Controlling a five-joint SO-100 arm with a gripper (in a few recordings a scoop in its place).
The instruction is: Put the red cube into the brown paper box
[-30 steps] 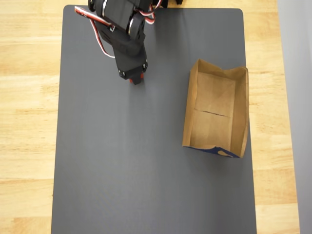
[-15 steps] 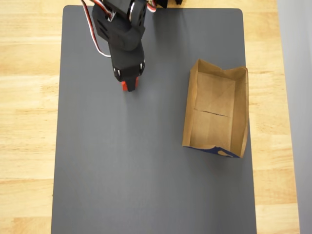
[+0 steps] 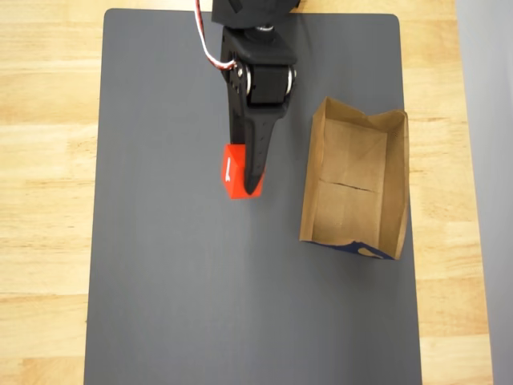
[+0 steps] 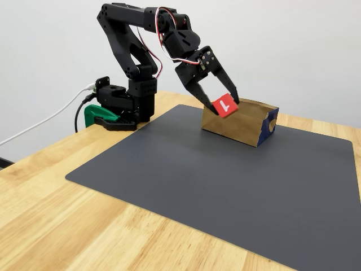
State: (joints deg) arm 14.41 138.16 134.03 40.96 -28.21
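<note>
Red cube (image 4: 225,105) is clamped between the two fingers of the gripper (image 4: 222,106) and is held clear of the dark grey mat (image 4: 237,186), tilted, with its white "1" face turned toward the near right in the fixed view. In the overhead view the red cube (image 3: 234,170) shows beside the left flank of the black finger, and the gripper (image 3: 243,172) points toward the near edge of the mat (image 3: 200,281). Being a cube, it has no long axis.

The black arm (image 4: 138,51) reaches out from its base (image 4: 121,107) at the far left of the wooden table (image 4: 84,226); red and white wires run along its upper joints. A white cable (image 4: 39,127) leads off the table to the left of the base.

The brown paper box (image 3: 357,188) lies on the mat to the right of the cube, apart from it. Its long axis runs far to near in the overhead view, opening upward, creased bottom bare, with the dark blue printed edge at the near end. In the fixed view the box (image 4: 248,125) sits behind and to the right of the held cube, on the mat's far side.
</note>
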